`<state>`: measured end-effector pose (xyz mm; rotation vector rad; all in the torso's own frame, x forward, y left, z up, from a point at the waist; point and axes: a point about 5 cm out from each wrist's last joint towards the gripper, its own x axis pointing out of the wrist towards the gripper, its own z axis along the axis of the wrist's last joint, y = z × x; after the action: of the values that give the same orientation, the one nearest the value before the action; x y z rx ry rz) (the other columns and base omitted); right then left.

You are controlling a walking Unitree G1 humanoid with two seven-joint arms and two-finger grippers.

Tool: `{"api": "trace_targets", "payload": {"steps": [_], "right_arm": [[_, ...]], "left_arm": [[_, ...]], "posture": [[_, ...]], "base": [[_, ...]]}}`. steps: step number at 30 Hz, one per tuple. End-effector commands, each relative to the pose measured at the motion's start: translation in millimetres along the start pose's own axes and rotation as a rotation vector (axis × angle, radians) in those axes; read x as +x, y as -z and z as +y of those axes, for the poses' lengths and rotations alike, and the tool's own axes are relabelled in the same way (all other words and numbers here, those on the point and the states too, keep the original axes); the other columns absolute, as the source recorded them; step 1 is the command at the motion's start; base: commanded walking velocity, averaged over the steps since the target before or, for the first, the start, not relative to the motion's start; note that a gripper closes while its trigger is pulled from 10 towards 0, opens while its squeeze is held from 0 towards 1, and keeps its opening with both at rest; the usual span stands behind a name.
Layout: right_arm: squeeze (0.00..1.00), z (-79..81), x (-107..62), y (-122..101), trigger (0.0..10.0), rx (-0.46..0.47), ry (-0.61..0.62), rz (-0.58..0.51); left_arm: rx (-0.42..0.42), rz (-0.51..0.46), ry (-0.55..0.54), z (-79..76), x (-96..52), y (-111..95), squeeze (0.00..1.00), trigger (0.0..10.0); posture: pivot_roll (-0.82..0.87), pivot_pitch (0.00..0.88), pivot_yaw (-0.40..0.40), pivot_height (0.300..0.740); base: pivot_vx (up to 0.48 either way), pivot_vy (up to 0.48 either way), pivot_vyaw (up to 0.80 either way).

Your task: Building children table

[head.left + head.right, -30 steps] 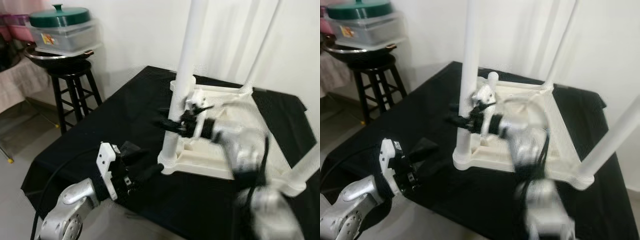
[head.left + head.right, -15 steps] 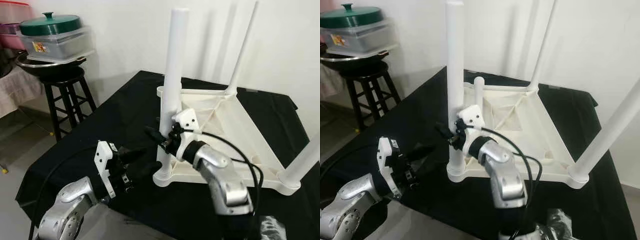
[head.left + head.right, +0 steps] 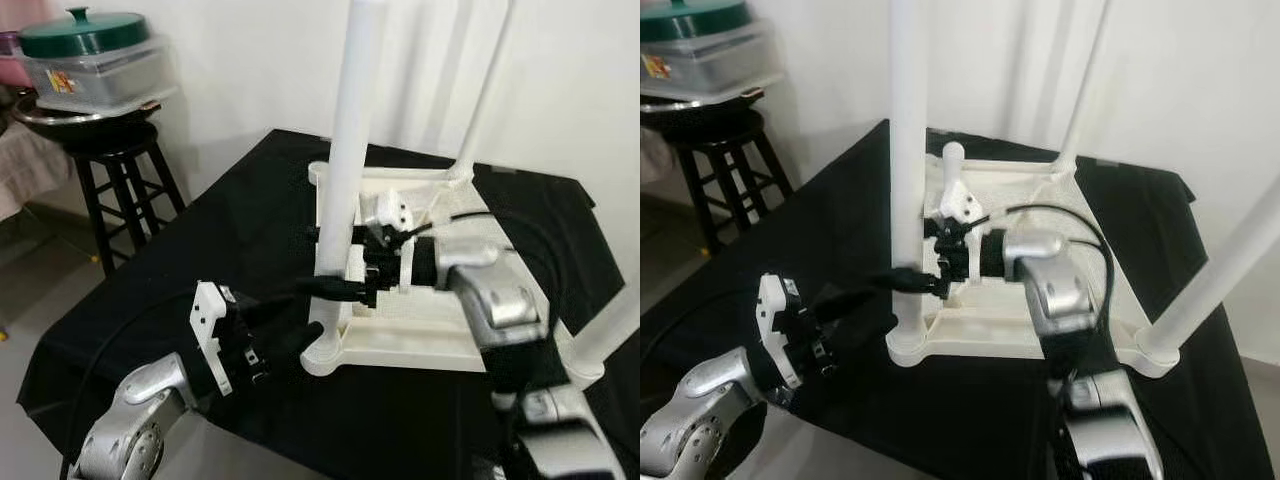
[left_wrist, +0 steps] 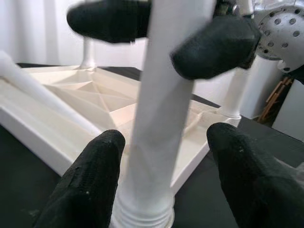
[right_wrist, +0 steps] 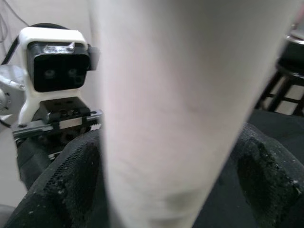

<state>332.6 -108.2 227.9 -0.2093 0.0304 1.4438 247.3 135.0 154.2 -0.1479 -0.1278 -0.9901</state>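
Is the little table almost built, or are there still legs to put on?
The white tabletop lies upside down on the black cloth, with legs standing in its corners, so most looks done. The right gripper is open around the near leg; the left gripper waits open at its base. Seating it and flipping the table remain.

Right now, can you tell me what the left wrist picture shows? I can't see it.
A white table leg stands upright between the left gripper's two black fingers, which sit on either side of it, apart. Higher up, the right gripper straddles the same leg. Behind lies the upside-down white tabletop on black cloth.
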Motion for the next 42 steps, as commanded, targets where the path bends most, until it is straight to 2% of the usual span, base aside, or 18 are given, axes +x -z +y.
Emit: {"api": "trace_targets", "payload": {"steps": [1,2,6,7,11,18,20,21,23,25,26,27,28,29,30,33,35,42], "right_arm": [[0.0,-3.8,2.2,-1,10.0,0.0,-0.048,0.005],[0.0,-11.1,5.9,-4,10.0,0.013,-0.084,0.011],[0.0,-16.2,9.0,-7,10.0,0.034,-0.11,0.016],[0.0,-19.4,11.6,-8,0.0,0.051,-0.129,0.018],[0.0,-22.3,10.5,-6,0.0,0.088,-0.151,0.013],[0.0,-24.4,0.8,-1,0.0,0.074,-0.128,0.006],[0.0,-26.3,-11.2,8,0.0,0.041,0.009,0.009],[0.0,-26.3,-11.2,8,0.0,0.041,0.009,0.009],[0.0,-23.8,-17.2,18,0.0,0.049,0.164,0.003],[0.0,-23.8,-17.2,18,0.0,0.049,0.164,0.003],[0.0,-14.9,-11.6,29,0.0,0.098,0.273,0.006],[0.0,0.5,4.0,49,0.0,0.174,0.52,0.028],[0.0,0.5,4.0,49,0.0,0.174,0.52,0.028],[0.0,33.4,28.6,66,0.0,0.168,0.549,0.119],[0.0,50.9,38.7,69,0.0,0.121,0.606,0.149],[0.0,53.1,41.6,63,0.0,0.099,0.631,0.109],[0.0,44.1,34.3,68,0.0,0.223,0.661,0.065],[0.0,42.7,33.6,70,0.0,0.267,0.652,0.07]], "left_arm": [[0.004,0.004,0.011,-1.8,1.5,1,0.0,10.0],[0.002,0.007,0.012,-2.5,1.3,2,0.0,10.0],[0.001,0.009,0.013,-3.2,1.2,3,0.0,10.0],[-0.001,0.011,0.014,-3.8,1.3,3,0.0,10.0],[-0.005,0.012,0.015,-4.9,1.6,4,0.0,10.0],[-0.005,0.01,0.017,-4.9,1.7,4,0.0,10.0],[-0.005,0.008,0.018,-4.7,1.7,3,0.0,10.0],[-0.005,0.008,0.018,-4.7,1.7,3,0.0,10.0],[-0.004,0.007,0.018,-4.2,0.9,2,0.0,10.0],[-0.004,0.007,0.018,-4.2,0.9,2,0.0,10.0],[-0.003,0.005,0.017,-3.7,-0.1,1,0.0,10.0],[-0.002,0.005,0.017,-2.4,-1.3,0,0.0,10.0],[-0.002,0.005,0.017,-2.4,-1.3,0,0.0,10.0],[-0.002,0.003,0.018,-0.6,-1.8,-1,0.0,10.0],[-0.003,0.002,0.019,1.2,-2.1,-2,0.0,10.0],[-0.003,0.005,0.022,2.5,-2.1,-2,0.0,10.0],[-0.006,0.004,0.024,3.5,-0.5,-1,0.0,10.0],[0.004,-0.006,0.001,3.9,-0.8,-1,0.0,10.0]], "posture": [[-0.05,0.0,-0.058,0.74],[-0.04,0.0,-0.058,0.74],[-0.04,0.0,-0.058,0.74],[-0.03,0.0,-0.059,0.74],[-0.03,0.0,-0.058,0.74],[-0.03,0.0,-0.058,0.74],[-0.05,0.003,-0.058,0.74],[-0.05,0.003,-0.058,0.74],[-0.06,0.007,-0.06,0.74],[-0.06,0.007,-0.06,0.74],[-0.07,0.014,-0.061,0.74],[-0.08,0.021,-0.057,0.74],[-0.08,0.021,-0.057,0.74],[-0.1,0.031,-0.035,0.74],[-0.1,0.025,-0.028,0.74],[-0.11,0.024,-0.024,0.74],[-0.09,0.015,-0.045,0.74],[-0.09,0.011,-0.05,0.74]], "base": [[0.0,0.0,0.0],[0.0,0.0,0.0],[0.0,0.0,0.0],[0.0,0.0,0.0],[0.0,0.0,0.0],[0.0,0.0,0.0],[0.0,0.0,0.0],[0.0,0.0,0.0],[0.0,0.0,0.0],[0.0,0.0,0.0],[0.0,0.0,0.0],[0.0,0.0,0.0],[0.0,0.0,0.0],[0.0,0.0,0.0],[0.0,0.0,0.0],[0.0,0.0,0.0],[0.0,0.0,0.0],[0.0,0.0,0.0]]}}
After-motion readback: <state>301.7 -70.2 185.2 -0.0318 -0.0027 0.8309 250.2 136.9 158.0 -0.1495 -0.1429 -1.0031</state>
